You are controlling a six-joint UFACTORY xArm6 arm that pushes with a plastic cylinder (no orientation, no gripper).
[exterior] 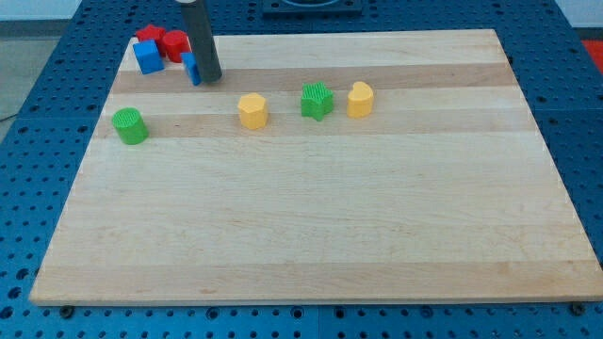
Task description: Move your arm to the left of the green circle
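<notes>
Camera view, sole entry.

- Surface (311, 245): pale wooden board, fills most of frame, on blue perforated bench.
- My tip (209, 79): lower end of dark rod, upper left of frame, resting on surface. No pincer on this rig, so nothing opens or closes and nothing is held; rod only pushes.
- Blue block (191, 68): touching or just beside rod on its left side, partly hidden; shape cannot be told.
- Cluster, upper-left corner: blue cube (148, 58), red star-like block (148, 36) above it, red cylinder (175, 44) to its right. All close together, left of tip.
- Green circle (130, 125): task item. Short green cylinder, left part of frame, near surface's left edge, alone, well apart from other blocks.
- Middle row, right of centre-left: yellow hexagon-like block (252, 110), green star (317, 101), yellow block (360, 99) w/ rounded top.

Key relation: green circle lies down and to the left of tip. Goal spot is bare strip betw. circle and surface's left edge, so further left again. Judgement: direct diagonal path risks nudging circle or dragging blue block; route passing above circle, then down on its left, looks safer. Strip is narrow.
</notes>
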